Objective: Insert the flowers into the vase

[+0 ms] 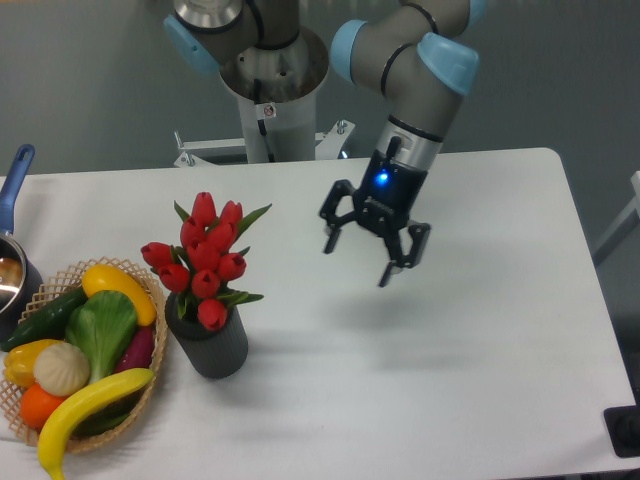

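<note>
Flowers (205, 257): upright in vase (211, 343), just right of wicker basket (146, 385). Tool (358, 260): fingers spread wide, holding nothing, above table (480, 330), well right of vase.

tulips (205, 255) in vase (209, 343), wicker basket (143, 385) just left, gripper (358, 260) well right above table (480, 330).

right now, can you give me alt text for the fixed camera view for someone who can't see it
A bunch of red tulips stands in a dark grey vase on a white table, with the robot arm's open claw hanging empty above the table to the right of the vase. A wicker basket of fruit and vegetables sits left of the vase.
</note>
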Robot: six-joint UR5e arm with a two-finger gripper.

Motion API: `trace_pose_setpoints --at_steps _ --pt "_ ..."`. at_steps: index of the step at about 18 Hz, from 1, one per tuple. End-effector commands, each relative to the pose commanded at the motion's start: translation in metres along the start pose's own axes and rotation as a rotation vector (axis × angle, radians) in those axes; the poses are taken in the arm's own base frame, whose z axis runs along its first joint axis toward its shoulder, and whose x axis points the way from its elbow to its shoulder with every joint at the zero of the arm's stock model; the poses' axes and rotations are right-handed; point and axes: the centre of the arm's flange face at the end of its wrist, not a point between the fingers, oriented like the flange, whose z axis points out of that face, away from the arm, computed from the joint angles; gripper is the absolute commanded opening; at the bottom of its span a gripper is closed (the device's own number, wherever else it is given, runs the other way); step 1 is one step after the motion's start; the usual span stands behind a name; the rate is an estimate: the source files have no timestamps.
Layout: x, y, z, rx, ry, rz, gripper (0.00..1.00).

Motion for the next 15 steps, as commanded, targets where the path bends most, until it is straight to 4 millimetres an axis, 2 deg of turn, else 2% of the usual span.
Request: trace_pose_setpoints --at_steps 6,10,15 --pt "-0.015 0.022 -0.010 -0.212 -0.052 0.000 1.00" --pt "-0.012 0.036 -0.006 -0.323 -0.019 0.000 1.00" --pt "-0.012 0.041 -0.006 -0.335 -0.015 0.011 1.00"
